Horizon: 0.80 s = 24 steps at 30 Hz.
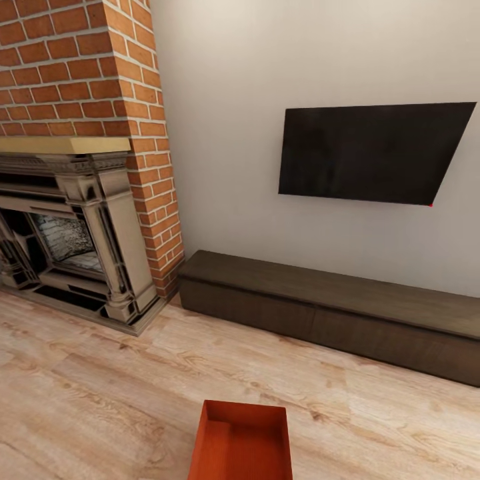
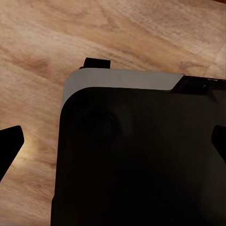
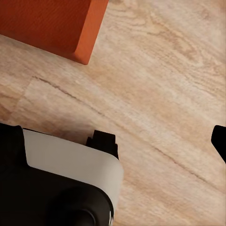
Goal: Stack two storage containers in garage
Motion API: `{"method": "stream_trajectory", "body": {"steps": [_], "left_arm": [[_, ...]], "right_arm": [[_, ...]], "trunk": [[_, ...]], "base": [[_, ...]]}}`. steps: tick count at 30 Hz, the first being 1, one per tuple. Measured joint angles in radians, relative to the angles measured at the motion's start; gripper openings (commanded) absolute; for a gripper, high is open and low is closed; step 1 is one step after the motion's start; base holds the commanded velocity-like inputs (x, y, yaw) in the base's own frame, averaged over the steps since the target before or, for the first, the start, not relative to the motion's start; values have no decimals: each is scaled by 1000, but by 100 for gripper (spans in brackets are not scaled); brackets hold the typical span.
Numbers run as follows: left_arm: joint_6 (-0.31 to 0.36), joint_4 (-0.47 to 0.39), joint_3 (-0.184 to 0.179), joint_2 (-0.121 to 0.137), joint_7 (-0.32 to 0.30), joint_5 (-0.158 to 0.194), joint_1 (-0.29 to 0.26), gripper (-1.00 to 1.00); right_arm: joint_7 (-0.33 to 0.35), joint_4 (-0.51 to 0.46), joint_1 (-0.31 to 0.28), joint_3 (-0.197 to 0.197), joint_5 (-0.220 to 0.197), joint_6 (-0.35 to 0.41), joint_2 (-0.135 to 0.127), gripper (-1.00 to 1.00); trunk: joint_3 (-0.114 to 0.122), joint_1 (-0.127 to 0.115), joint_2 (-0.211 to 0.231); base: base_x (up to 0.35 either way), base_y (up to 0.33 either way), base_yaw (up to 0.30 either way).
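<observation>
Your head camera looks into the living room. Largest in view is the pale wall [image 1: 233,133], plain and unmarked. Below it runs the wood plank floor [image 1: 100,400], light with visible grain. At the left stands the brick fireplace [image 1: 87,73], red brick above a tan mantel, with a dark ornate surround at its base touching the floor. Along the wall's foot sits a long, low, dark brown cabinet [image 1: 333,307], its left end just beside the brick. Above the cabinet hangs the TV [image 1: 373,153], black and blank, with a small red dot at its lower right corner. No brand, label or writing can be read on any of these.

One bin [image 1: 241,443] lies on the planks at the bottom centre of the head view, orange-red, open top facing up, its near end cut off by the frame edge. In the right wrist view an orange-red bin [image 3: 52,23] corner rests on the planks.

Left gripper: dark finger tips [image 2: 9,143] show at both edges of the left wrist view, set wide apart, nothing between them. Right gripper: one tip [image 3: 219,140] shows; you cannot tell its spread.
</observation>
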Motion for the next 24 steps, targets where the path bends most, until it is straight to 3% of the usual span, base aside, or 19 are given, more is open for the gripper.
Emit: {"method": "stream_trajectory", "body": {"steps": [24], "left_arm": [[-1,0,0,0,0,0,0,100]], "right_arm": [[0,0,0,0,0,2,-1,100]], "trunk": [[0,0,0]], "base": [[0,0,0]]}}
